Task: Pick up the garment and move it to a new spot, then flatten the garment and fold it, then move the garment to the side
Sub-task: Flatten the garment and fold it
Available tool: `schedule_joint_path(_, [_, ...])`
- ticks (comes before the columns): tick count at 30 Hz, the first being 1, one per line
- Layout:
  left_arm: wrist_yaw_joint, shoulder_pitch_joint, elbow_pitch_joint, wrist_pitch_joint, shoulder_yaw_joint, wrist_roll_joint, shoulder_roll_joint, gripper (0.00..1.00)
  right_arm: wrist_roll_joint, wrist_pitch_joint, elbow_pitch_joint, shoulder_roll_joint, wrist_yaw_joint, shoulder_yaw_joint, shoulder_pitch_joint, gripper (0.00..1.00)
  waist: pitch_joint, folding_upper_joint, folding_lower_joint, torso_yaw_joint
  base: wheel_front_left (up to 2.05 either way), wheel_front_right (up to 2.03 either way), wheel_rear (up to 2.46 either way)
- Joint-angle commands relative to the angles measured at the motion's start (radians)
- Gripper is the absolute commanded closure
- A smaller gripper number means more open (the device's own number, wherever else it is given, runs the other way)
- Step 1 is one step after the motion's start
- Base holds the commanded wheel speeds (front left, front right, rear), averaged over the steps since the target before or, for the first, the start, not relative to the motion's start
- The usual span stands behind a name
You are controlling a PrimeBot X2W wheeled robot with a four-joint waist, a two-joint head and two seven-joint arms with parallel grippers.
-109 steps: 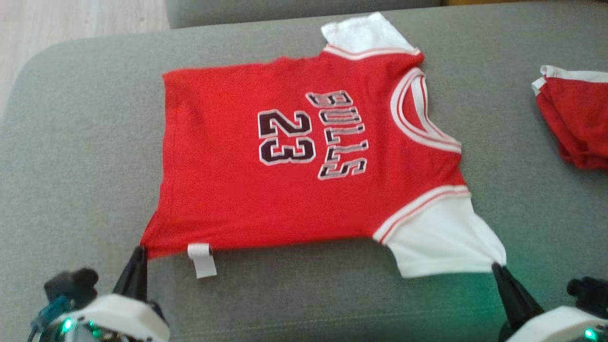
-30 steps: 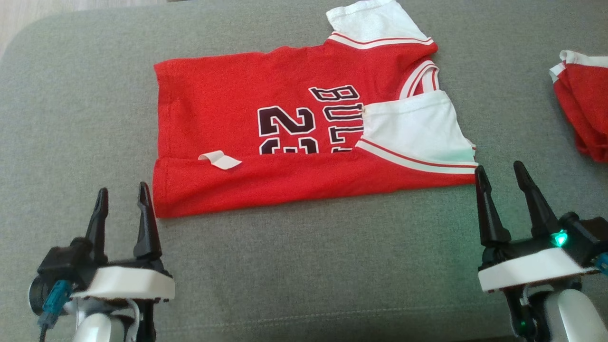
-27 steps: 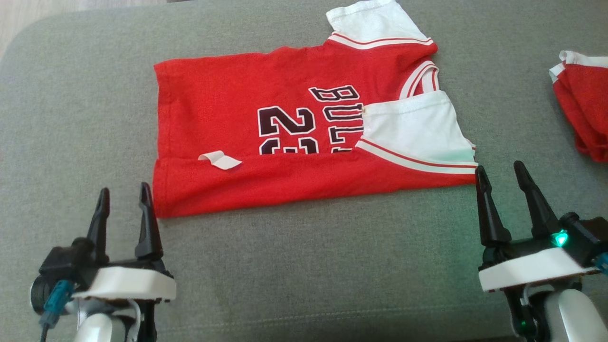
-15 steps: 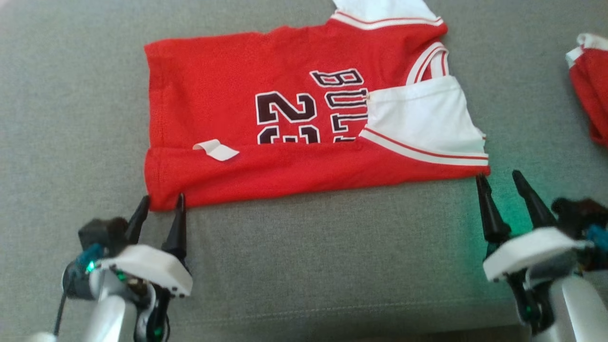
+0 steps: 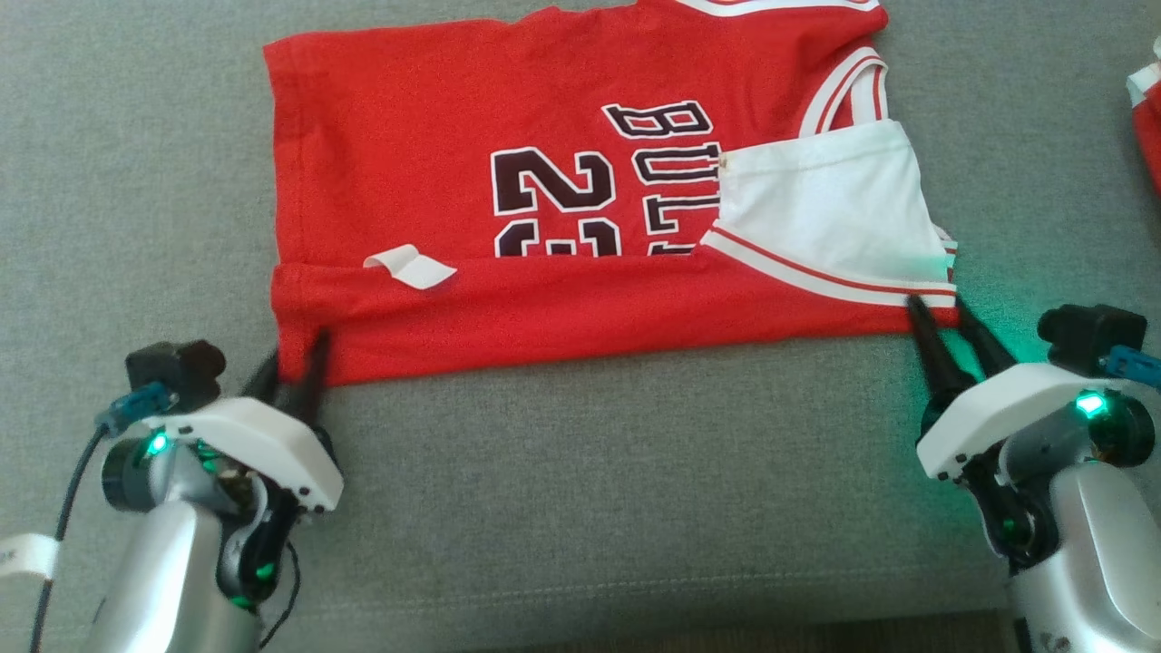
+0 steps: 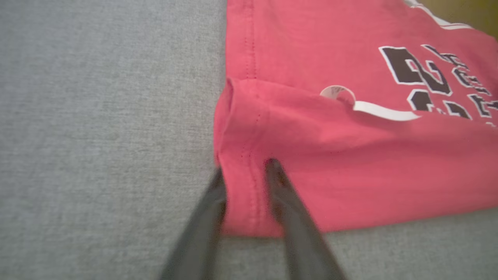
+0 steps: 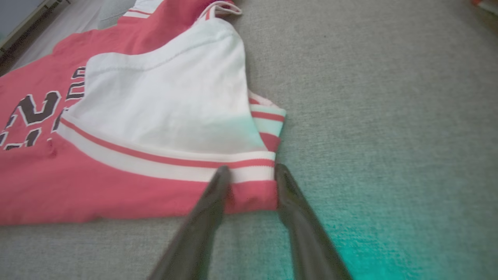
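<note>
The garment (image 5: 544, 118), a red jersey with dark "23" lettering and white sleeves, lies flat on a grey cushion, its near edge folded over the front. My left gripper (image 5: 297, 354) is open, its fingers straddling the fold's near left corner (image 6: 249, 202). The fabric there sits between the left gripper (image 6: 245, 169) fingers. My right gripper (image 5: 934, 304) is open around the near right corner, below the folded white sleeve (image 7: 163, 93). The red hem lies between the right gripper (image 7: 251, 169) fingers.
A white label (image 5: 413, 268) curls up on the fold at the left. Another red and white piece of clothing (image 5: 1150, 118) lies at the far right edge. Bare grey cushion (image 5: 590, 472) stretches between the arms and the jersey's near edge.
Both grippers have moved forward from the bare cushion onto the folded edge's two near corners, and their fingers have narrowed. The head camera has tipped down, shifting the whole picture.
</note>
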Motion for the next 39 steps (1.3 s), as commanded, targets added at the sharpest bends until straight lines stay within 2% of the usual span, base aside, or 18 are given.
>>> schedule_joint_path(1, [-0.005,0.007,0.006,0.025,0.015,-0.001,0.022,1.00,0.007,0.007,-0.016,-0.013,0.004,0.023,-0.014,1.00,-0.001,0.0000,0.0000,0.001,0.00,0.00,0.00])
schedule_joint_path(8, [0.009,0.045,-0.113,0.040,0.006,0.025,0.060,1.00,0.042,-0.003,-0.071,-0.017,0.004,0.016,0.036,1.00,-0.022,0.0000,0.0000,0.005,0.00,0.00,0.00])
schedule_joint_path(15, [0.052,0.177,-0.241,0.112,0.043,-0.002,0.097,1.00,0.033,0.035,-0.204,0.026,0.004,-0.026,0.223,1.00,-0.091,0.0000,0.0000,0.005,0.00,0.00,0.00])
schedule_joint_path(23, [0.080,0.282,-0.273,0.158,0.053,-0.029,0.097,1.00,0.030,0.097,-0.311,0.077,0.004,-0.049,0.399,1.00,-0.148,0.0000,0.0000,0.004,0.00,0.00,0.00])
schedule_joint_path(24, [0.083,0.287,-0.272,0.158,0.053,-0.032,0.093,0.91,0.033,0.101,-0.321,0.079,0.004,-0.042,0.407,0.82,-0.152,0.0000,0.0000,0.004,0.00,0.00,0.00])
schedule_joint_path(25, [0.089,0.291,-0.268,0.160,0.054,-0.034,0.090,0.00,0.034,0.104,-0.329,0.080,0.004,-0.039,0.414,0.15,-0.156,0.0000,0.0000,0.004,0.00,0.00,0.00])
schedule_joint_path(26, [0.091,0.295,-0.263,0.163,0.050,-0.032,0.090,0.00,0.029,0.103,-0.337,0.080,0.004,-0.036,0.416,0.00,-0.162,0.0000,0.0000,0.002,0.00,0.00,0.00])
schedule_joint_path(29, [0.113,0.301,-0.280,0.128,0.054,-0.012,0.084,0.00,-0.002,0.056,-0.380,0.070,0.004,-0.041,0.402,0.00,-0.180,0.0000,0.0000,0.000,0.00,0.00,0.00])
schedule_joint_path(34, [0.184,0.287,-0.370,-0.012,0.080,0.045,0.053,0.00,-0.051,-0.047,-0.442,0.062,0.004,-0.044,0.338,0.00,-0.206,0.0000,0.0000,-0.002,0.00,0.00,0.00])
schedule_joint_path(39, [0.218,0.241,-0.447,-0.106,0.074,0.095,0.033,0.00,-0.084,-0.077,-0.481,0.043,0.004,-0.016,0.251,0.00,-0.226,0.0000,0.0000,-0.003,0.00,0.00,0.00])
